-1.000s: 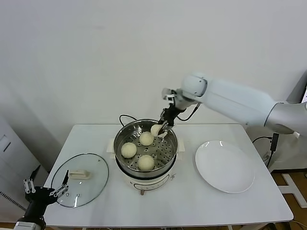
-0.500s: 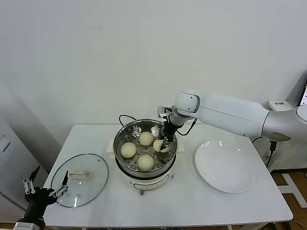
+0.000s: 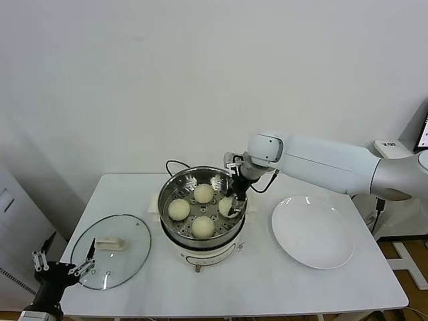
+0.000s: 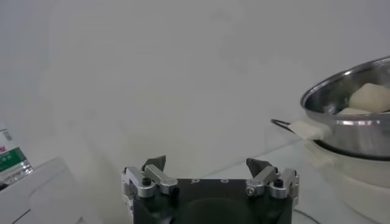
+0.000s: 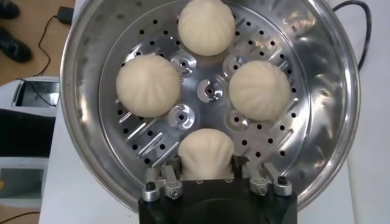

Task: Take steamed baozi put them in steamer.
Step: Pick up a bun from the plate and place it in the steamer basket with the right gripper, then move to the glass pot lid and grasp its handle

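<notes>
The steel steamer [image 3: 175, 187] stands on its white base at the table's middle and holds several cream-white baozi. Three lie free [image 5: 206, 25] [image 5: 148, 84] [image 5: 259, 90]. Another baozi [image 5: 206, 153] [image 3: 226, 206] rests on the perforated floor by the steamer's right wall. My right gripper [image 5: 206, 165] [image 3: 231, 202] reaches down into the steamer and stands open, a finger close on each side of that bun. My left gripper [image 3: 63, 269] [image 4: 206, 163] is parked low off the table's front left corner, open and empty.
A glass lid [image 3: 110, 251] with a white handle lies flat at the table's left front. A bare white plate [image 3: 313, 231] sits to the right of the steamer. A black cord [image 3: 175, 163] runs behind the steamer. From the left wrist the steamer [image 4: 347, 122] shows far off.
My right gripper carried the baozi down from above the rim onto the steamer floor, then its fingers spread off the bun. The left arm has not moved.
</notes>
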### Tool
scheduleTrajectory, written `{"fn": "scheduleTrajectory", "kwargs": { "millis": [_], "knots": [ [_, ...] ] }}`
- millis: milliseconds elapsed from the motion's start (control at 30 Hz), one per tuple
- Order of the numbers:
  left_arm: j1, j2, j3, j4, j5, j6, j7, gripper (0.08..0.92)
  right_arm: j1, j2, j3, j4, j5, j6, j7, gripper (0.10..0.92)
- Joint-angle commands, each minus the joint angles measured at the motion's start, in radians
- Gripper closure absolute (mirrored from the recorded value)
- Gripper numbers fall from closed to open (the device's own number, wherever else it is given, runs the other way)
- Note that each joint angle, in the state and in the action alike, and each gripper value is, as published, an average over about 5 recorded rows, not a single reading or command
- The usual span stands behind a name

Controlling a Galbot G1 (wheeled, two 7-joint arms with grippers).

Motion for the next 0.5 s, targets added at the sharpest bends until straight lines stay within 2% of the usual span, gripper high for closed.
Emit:
{"fn": "scheduleTrajectory", "kwargs": {
  "millis": [33, 100, 167, 333, 433, 500],
  "knots": [
    [0.004, 0.0, -0.001, -0.002, -0.002, -0.008, 0.002, 0.177, 0.009, -0.021, 0.093, -0.023, 0.093, 0.003, 0.025, 0.278],
    [0.009, 0.0, -0.004, -0.002, -0.003, -0.017, 0.004, 0.177, -0.005, -0.041, 0.161, -0.037, 0.162, 0.028, 0.065, 0.234],
    [0.014, 0.002, -0.005, -0.002, -0.005, -0.023, 0.006, 0.177, -0.037, -0.061, 0.236, -0.051, 0.247, 0.084, 0.166, 0.214],
    [0.008, 0.006, -0.002, -0.001, -0.008, -0.022, 0.003, 0.177, -0.261, -0.105, 0.492, -0.074, 0.432, 0.316, 0.667, 0.203],
    [0.003, 0.012, 0.002, -0.001, -0.007, -0.022, -0.002, 0.177, -0.443, -0.124, 0.694, -0.083, 0.442, 0.456, 0.914, 0.203],
    [0.002, 0.019, 0.003, -0.001, -0.007, -0.021, -0.004, 0.177, -0.559, -0.138, 0.816, -0.082, 0.424, 0.538, 1.014, 0.203]
  ]
}}
